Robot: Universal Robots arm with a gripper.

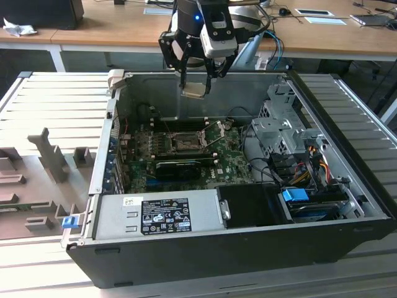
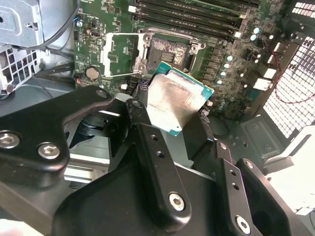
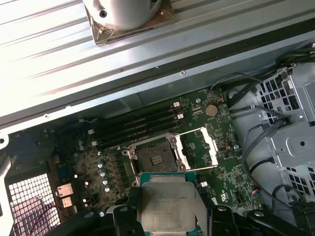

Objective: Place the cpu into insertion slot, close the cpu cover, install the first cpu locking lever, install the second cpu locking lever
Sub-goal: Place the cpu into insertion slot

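Fingers (image 2: 147, 142) clenched on the cpu (image 2: 174, 105), gripping opposite edges, lid side up. Chip hangs well above the insertion slot (image 1: 185, 141), not in it. In both wrist views the slot (image 3: 155, 158) lies bare and the cpu cover (image 3: 199, 147) is swung open just beside it.

Handling, by judgement: light, thin, stiff. The smooth metal lid is likely slippery, and the underside and socket contacts are fragile, so an edge grip is the right hold.

Surroundings: the green board (image 1: 229, 155) around the slot lies in an open case (image 1: 186, 248) crowded with cables and drive cages — tight clearance. The case sits on a ribbed grey bench (image 1: 56, 105).
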